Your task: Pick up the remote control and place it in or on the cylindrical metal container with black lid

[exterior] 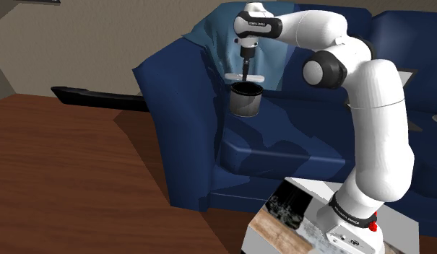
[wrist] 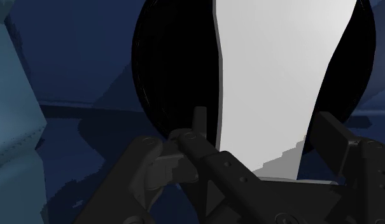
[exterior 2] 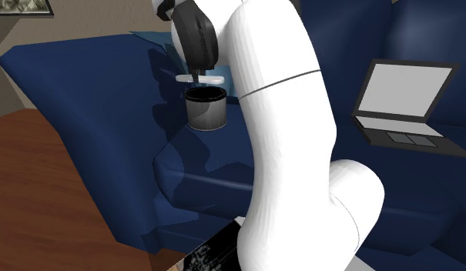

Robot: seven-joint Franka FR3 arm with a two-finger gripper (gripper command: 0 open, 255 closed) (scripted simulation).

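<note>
Fingers [wrist: 198, 124] of the black gripper [wrist: 264, 130] sit closest to the lens, clasped on the white remote control [wrist: 273, 70], one pad against each long edge and the slab filling the gap between them. Directly beyond the fingertips is the round black lid of the cylindrical container [wrist: 162, 76], with the remote lying across most of it. Shoulder view: gripper [exterior: 245, 70] points straight down, the remote control [exterior: 246, 76] is level between the fingers, and the grey-walled cylindrical container [exterior: 245, 102] is straight below the fingertips. A thin gap shows between remote and lid, so they are not touching. The container stands on the seat of a dark blue sofa [exterior: 182, 137]. A teal cloth [exterior: 209, 36] is draped over the backrest behind the fingers. An open laptop [exterior 2: 404, 108] sits on the seat, well apart from the fingers. A wooden floor [exterior: 65, 180] lies below the sofa front.
</note>
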